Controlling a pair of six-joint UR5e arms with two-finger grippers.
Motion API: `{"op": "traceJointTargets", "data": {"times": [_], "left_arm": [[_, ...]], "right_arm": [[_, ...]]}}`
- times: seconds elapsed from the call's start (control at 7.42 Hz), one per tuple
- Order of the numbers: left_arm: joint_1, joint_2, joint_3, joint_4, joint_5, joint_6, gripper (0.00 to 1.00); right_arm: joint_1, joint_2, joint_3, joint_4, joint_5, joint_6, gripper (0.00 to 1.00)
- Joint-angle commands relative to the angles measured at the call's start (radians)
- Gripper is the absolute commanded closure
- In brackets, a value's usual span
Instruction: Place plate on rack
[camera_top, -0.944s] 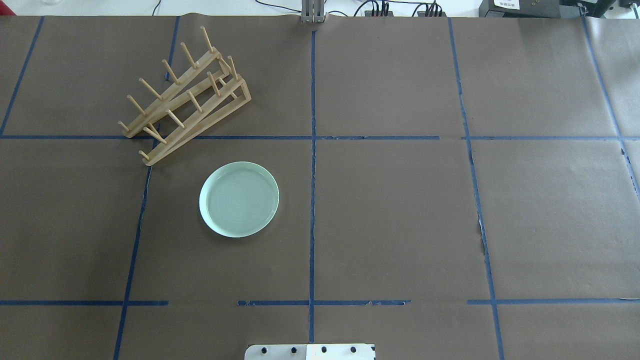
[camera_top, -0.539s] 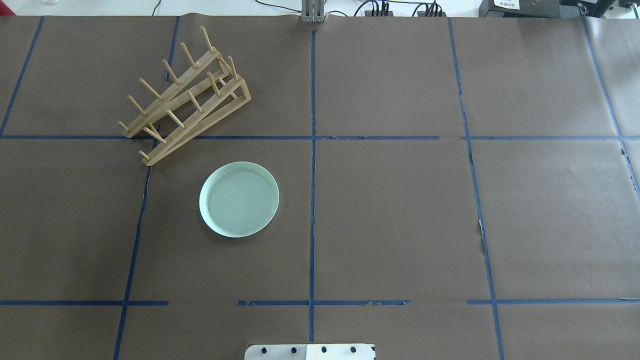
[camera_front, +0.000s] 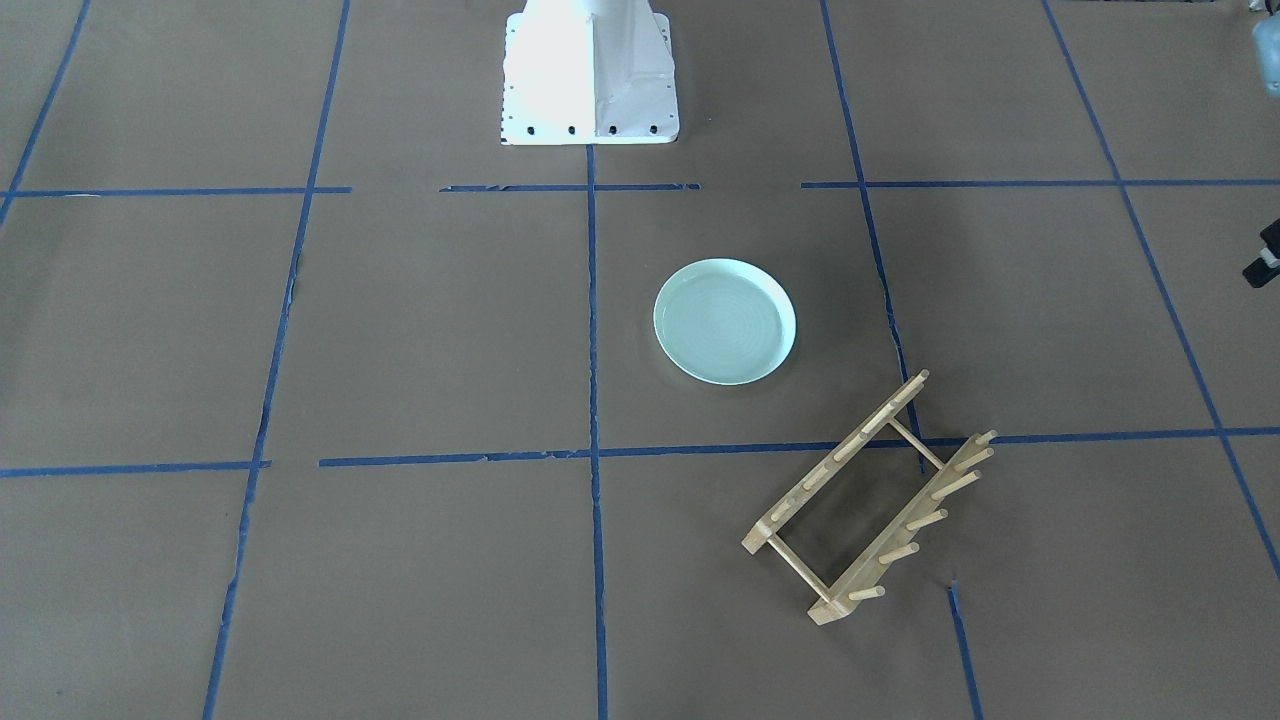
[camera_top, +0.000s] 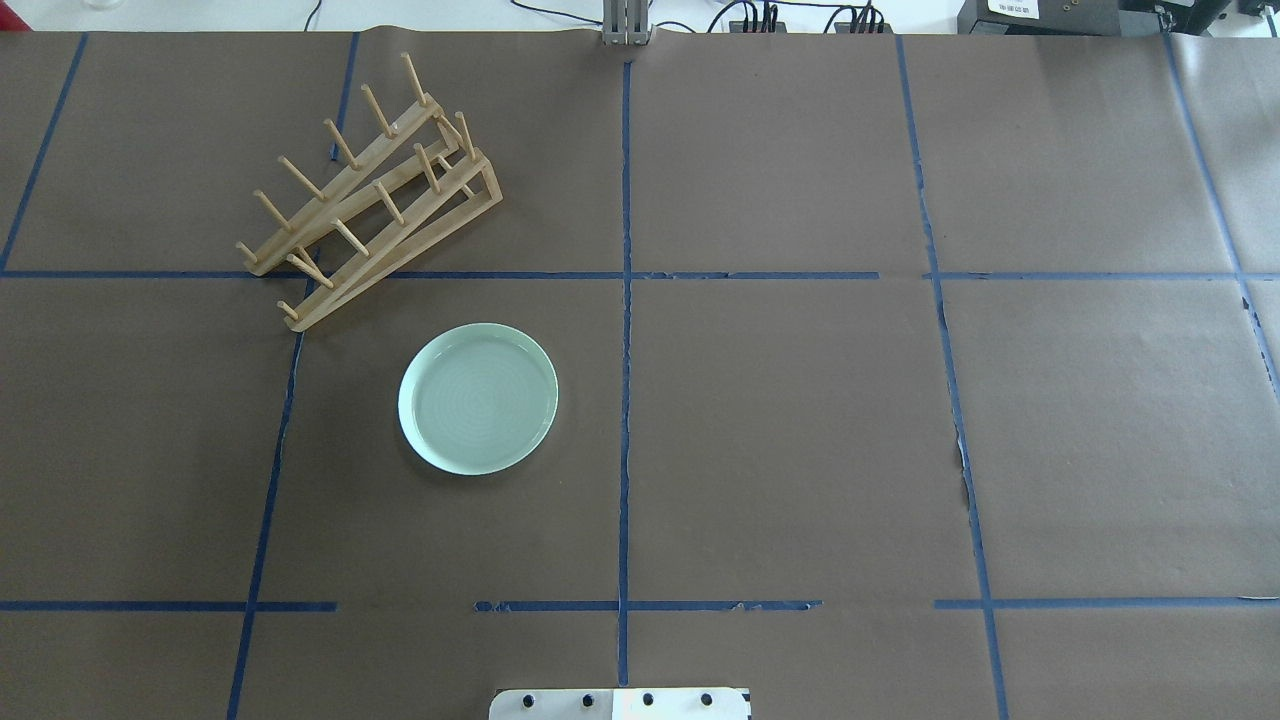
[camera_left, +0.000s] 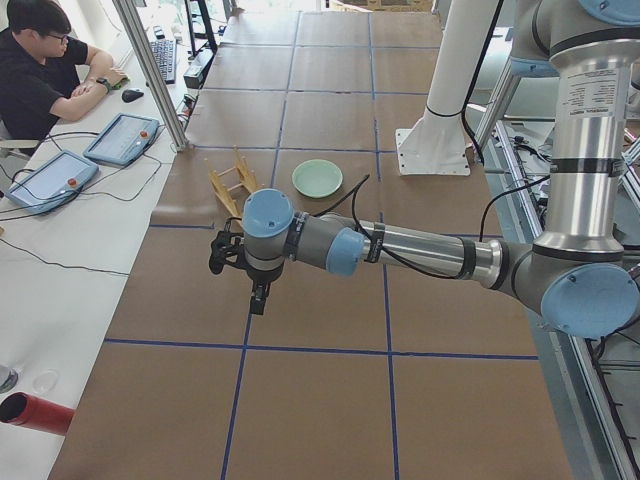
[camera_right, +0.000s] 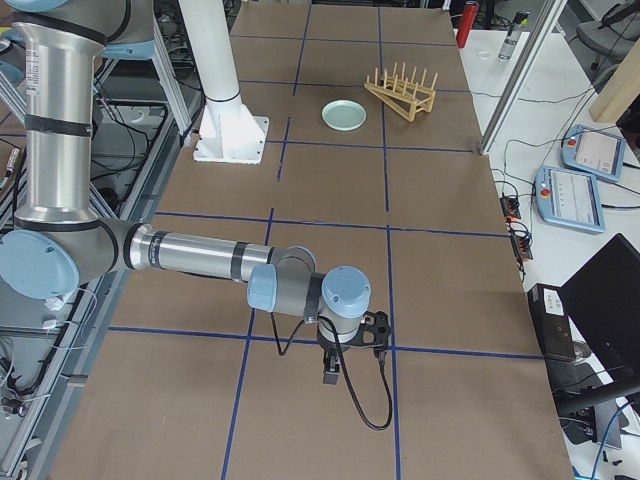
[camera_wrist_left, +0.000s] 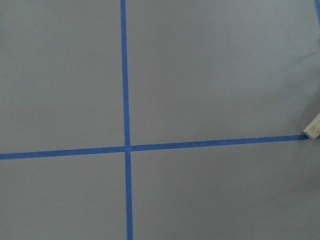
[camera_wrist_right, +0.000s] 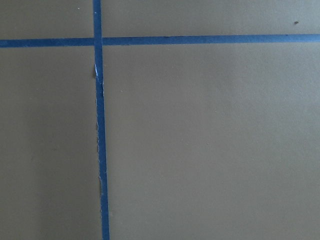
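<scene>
Plate (camera_top: 478, 398): round, pale mint green and glossy, with a low raised rim and faint concentric rings. It lies flat on the table's left half, near the rack but not touching it, on the side closer to the robot.
Rack (camera_front: 838, 462): light unfinished wood – two parallel rails joined by thin crossbars, each rail carrying a row of round upright pegs. It stands diagonally over a tape crossing, with nothing in its slots.
Table (camera_top: 800, 450): covered in matt brown paper with slightly torn seams.
Tape (camera_top: 625, 400): blue strips marking a grid of rectangles, frayed in places.
Left gripper (camera_left: 257, 292): black, hanging above the paper near the rack's end, well off the plate. It shows clearly only from the side, so I cannot tell whether its fingers are parted or closed.
Right gripper (camera_right: 332, 372): black, pointing down over the table's far right end. Its finger state cannot be told either.
Base plate (camera_front: 590, 90): white metal, with a row of bolt holes.
Writing: a printed label on the left arm's upright link – too small to read.
</scene>
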Motion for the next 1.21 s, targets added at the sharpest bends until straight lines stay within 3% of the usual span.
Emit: {"op": "traceJointTargets", "data": {"times": [0.0, 0.13, 0.27, 0.67, 1.08], "left_arm": [[0.187, -0.158, -0.026, -0.002, 0.059, -0.360, 0.00], [0.285, -0.249, -0.026, 0.004, 0.181, -0.479, 0.00], [0.396, -0.330, -0.003, 0.016, 0.244, -0.621, 0.00], [0.613, -0.545, 0.095, 0.244, 0.340, -0.782, 0.00], [0.729, -0.783, 0.389, 0.295, 0.389, -0.876, 0.00]], "right_arm": [[0.000, 0.000, 0.001, 0.000, 0.000, 0.000, 0.00], [0.000, 0.000, 0.000, 0.000, 0.000, 0.000, 0.00], [0.000, 0.000, 0.000, 0.000, 0.000, 0.000, 0.00], [0.000, 0.000, 0.002, 0.000, 0.000, 0.000, 0.00], [0.000, 0.000, 0.002, 0.000, 0.000, 0.000, 0.00]]}}
